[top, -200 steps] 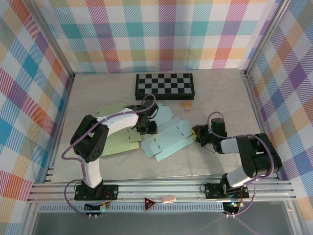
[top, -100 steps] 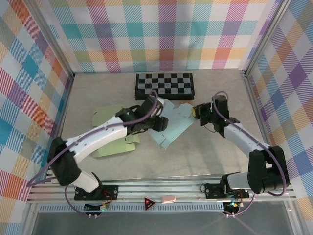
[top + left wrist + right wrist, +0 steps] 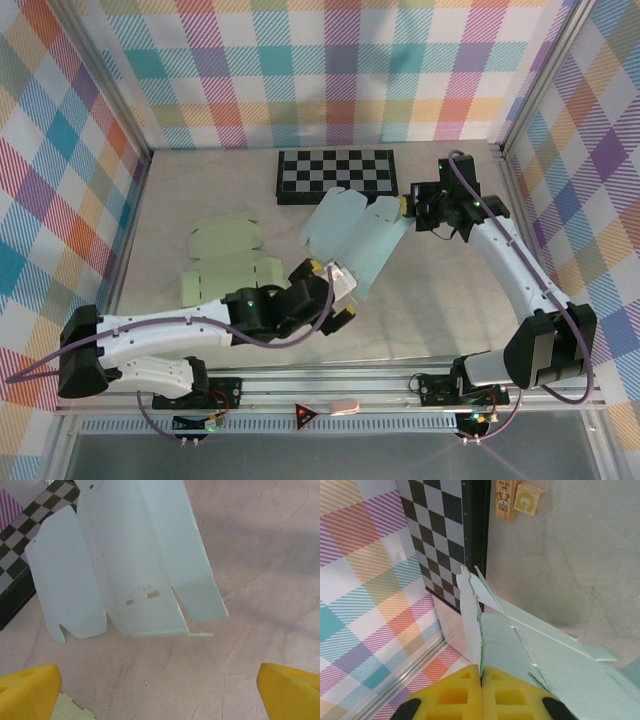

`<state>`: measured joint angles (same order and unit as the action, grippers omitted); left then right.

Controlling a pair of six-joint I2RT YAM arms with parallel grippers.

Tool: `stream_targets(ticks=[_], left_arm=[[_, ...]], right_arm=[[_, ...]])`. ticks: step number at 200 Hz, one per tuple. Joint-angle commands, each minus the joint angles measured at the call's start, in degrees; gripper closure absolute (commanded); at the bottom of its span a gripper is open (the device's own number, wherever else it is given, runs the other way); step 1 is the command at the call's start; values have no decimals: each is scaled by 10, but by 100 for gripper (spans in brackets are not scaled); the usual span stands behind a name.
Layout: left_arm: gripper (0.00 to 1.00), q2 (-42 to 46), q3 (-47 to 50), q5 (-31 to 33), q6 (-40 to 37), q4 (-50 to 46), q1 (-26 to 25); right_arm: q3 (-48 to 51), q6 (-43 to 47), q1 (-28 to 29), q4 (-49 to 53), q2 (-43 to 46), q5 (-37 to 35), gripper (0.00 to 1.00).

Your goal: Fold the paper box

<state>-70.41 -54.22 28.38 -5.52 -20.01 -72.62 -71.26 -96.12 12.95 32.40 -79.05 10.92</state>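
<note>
Yellow pads [image 3: 455,695] of your right gripper [image 3: 481,672] are pressed together on the thin edge of the pale blue paper box blank [image 3: 500,640]. It is clamped, with no gap visible in the wrist view. From above, that gripper [image 3: 408,205] sits at the blank's right edge, far right of the table, just in front of the chessboard [image 3: 337,173].

The blank [image 3: 355,235] is unfolded. It runs from that grip down and left across mid-table, and its far flap overlaps the chessboard's front edge. It looks lifted at the gripped end. You can't tell whether the low end touches the table [image 3: 450,300].

Your left gripper [image 3: 335,290] has its jaws spread wide and nothing between them. It sits just below the blank's lower end, clear of it. In its wrist view the gripper [image 3: 160,695] shows one yellow fingertip [image 3: 27,690] in each bottom corner, with bare table between them. The blank [image 3: 145,555] hangs ahead, flaps and slot cuts facing the camera.

Further out:
- A pale green blank [image 3: 225,265] lies flat to the left, apart from the blue one. Its corner [image 3: 70,711] sits beside the left fingertip.
- Two small wooden blocks [image 3: 517,500] sit side by side against the chessboard [image 3: 440,540] edge.
- A plaid wall [image 3: 300,70] stands behind.
</note>
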Motion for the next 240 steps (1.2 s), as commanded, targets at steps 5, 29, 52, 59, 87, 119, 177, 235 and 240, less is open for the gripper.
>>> stream_targets(ticks=[5, 29, 52, 59, 87, 119, 177, 235, 240], left_arm=[[0, -22, 14, 88, -45, 96, -15], [0, -68, 17, 110, -56, 151, -27], [0, -104, 14, 131, -34, 199, -28], [0, -114, 5, 130, -30, 203, -30], [0, -178, -58, 194, -61, 201, -45], [0, -253, -100, 252, -122, 225, -46], [3, -300, -141, 301, -197, 257, -21], [73, -310, -184, 317, -228, 232, -8], [81, -307, -186, 319, -233, 232, -8]], right_arm=[[-35, -64, 2, 92, -10, -8, 100], [-51, -80, 2, 101, -13, -8, 100], [-67, -89, 2, 115, -16, -6, 100], [-72, -90, 2, 120, -17, -7, 100], [-84, -97, 2, 131, -15, -9, 100], [-86, -106, 2, 136, -14, -5, 100], [-86, -114, 2, 142, -9, 5, 100], [-83, -102, 2, 140, 1, 13, 100], [-84, -93, 2, 127, 1, 14, 100]])
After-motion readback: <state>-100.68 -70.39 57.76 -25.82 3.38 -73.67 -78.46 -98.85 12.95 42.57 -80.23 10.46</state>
